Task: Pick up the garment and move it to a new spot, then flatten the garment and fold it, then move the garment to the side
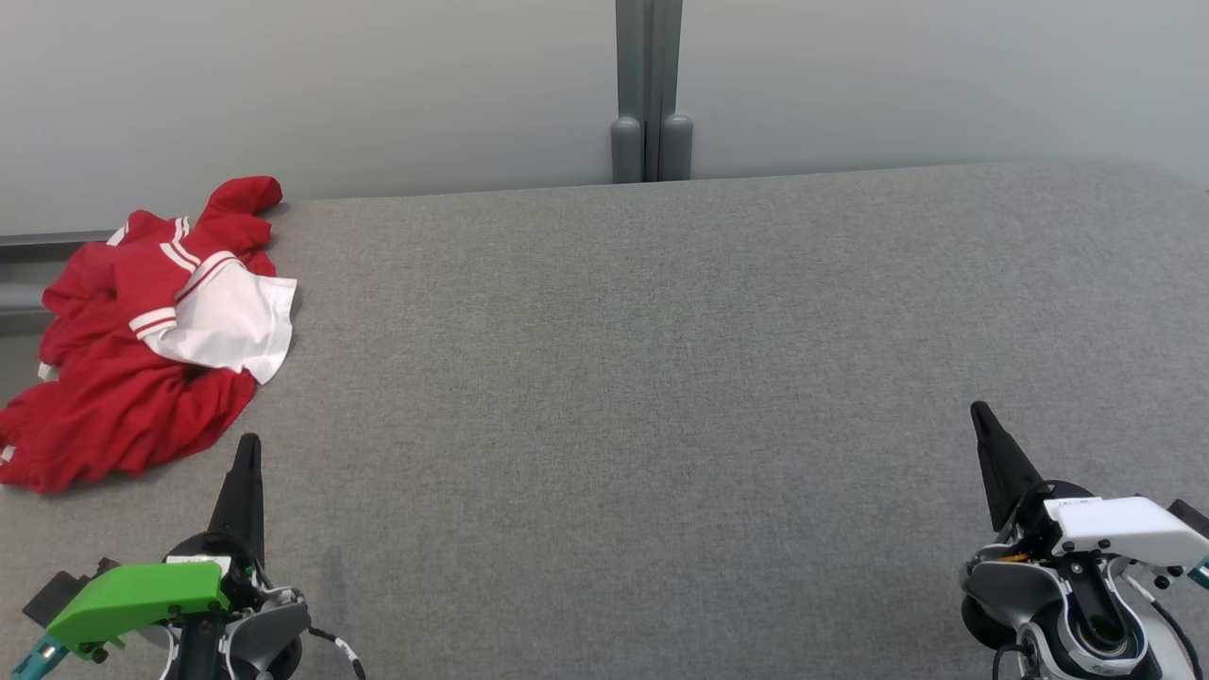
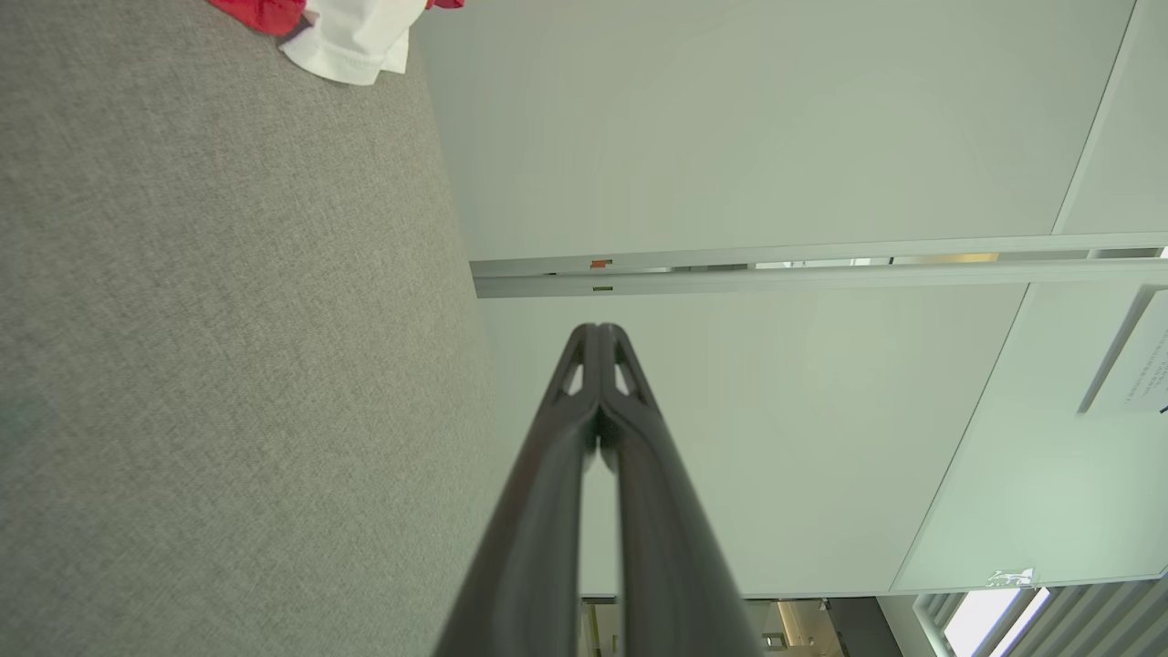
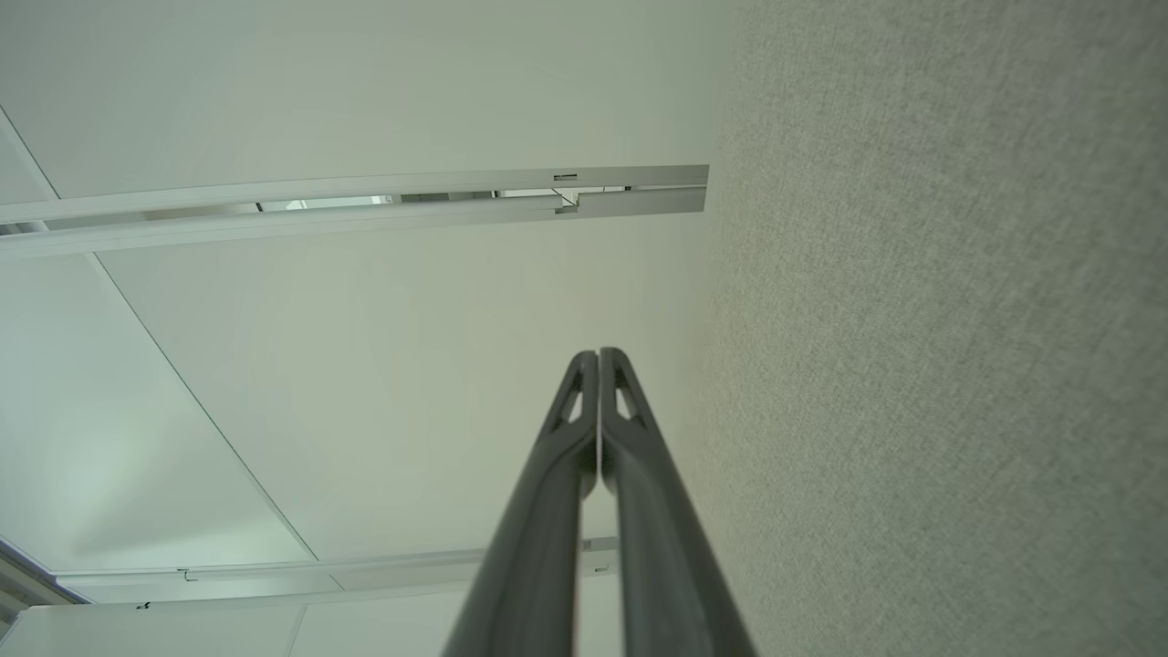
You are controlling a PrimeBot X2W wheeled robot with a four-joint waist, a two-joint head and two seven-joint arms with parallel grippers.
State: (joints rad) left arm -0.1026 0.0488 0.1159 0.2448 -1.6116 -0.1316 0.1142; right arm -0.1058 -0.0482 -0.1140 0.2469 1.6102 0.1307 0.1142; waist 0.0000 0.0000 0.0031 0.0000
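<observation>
1. Red cloth with a white panel and red-and-white striped trim: garment (image 1: 132,378), crumpled in a loose heap at the far-left edge of the grey fabric tabletop (image 1: 614,378). Possibly overhanging that edge; hard to tell.
2. Probably light, soft and limp. No stiffness to lean on, so likely to sag, trail and open out once lifted. Not fragile, and by the matte weave not slippery either.
3. Best taken at a raised fold or a hem rather than at flat cloth. Good candidates: the near corner of the white panel, or the red ridge on top of the heap. Better to pinch few layers, to avoid hauling up a tangled wad.
4. Left gripper (image 1: 248,444) just beside the near edge of the heap, not touching it, jaws pressed together with nothing between.
5. Right gripper (image 1: 982,416) well apart from the cloth, over the right side of the tabletop, jaws likewise closed and empty.
6. By the look of it, first step not yet begun; jaws to be parted before any pinch.
7. Beyond the tabletop, pale wall panels (image 1: 378,85) with a grey post (image 1: 649,94) between them.
</observation>
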